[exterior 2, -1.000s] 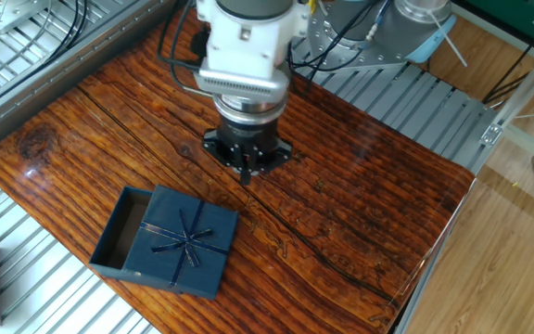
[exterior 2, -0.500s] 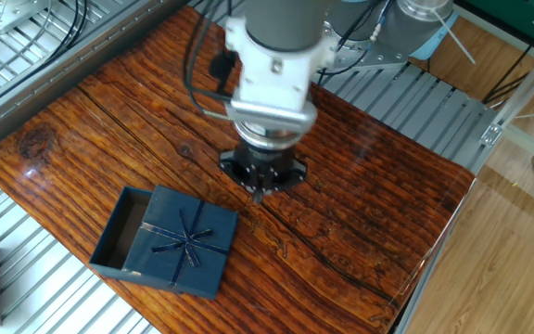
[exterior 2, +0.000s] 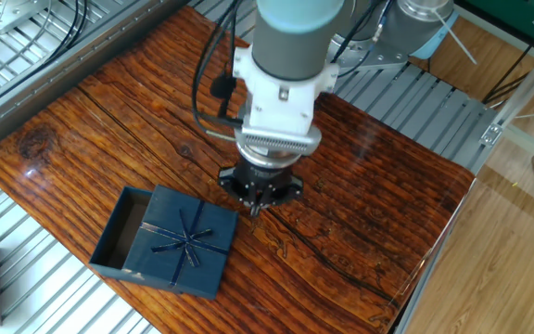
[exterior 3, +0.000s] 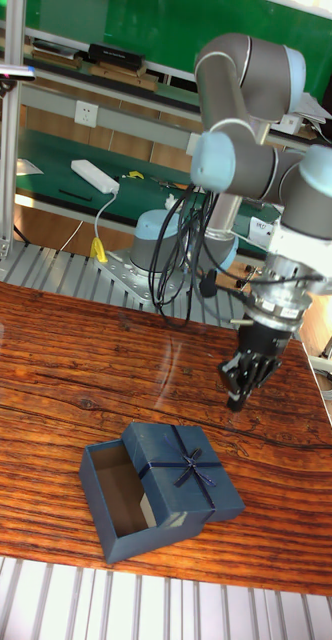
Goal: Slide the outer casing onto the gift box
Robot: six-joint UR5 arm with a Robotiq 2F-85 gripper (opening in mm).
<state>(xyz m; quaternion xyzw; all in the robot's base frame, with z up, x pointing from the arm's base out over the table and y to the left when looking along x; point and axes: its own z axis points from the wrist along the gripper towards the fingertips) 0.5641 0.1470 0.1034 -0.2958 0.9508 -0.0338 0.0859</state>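
My claw point(exterior 2: 255, 210), its fingers pressed together and holding nothing, hangs just beside the far right corner of the flat dark-blue ribboned outer casing point(exterior 2: 184, 239), which sits only partway over the plain dark-blue gift box point(exterior 2: 119, 232) poking out left on the wooden bench point(exterior 2: 360, 213).

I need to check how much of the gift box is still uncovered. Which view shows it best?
The tall fixed view: the gift box shows its open interior and front wall beside the outer casing. The fixed view shows only a narrow uncovered strip of the gift box.
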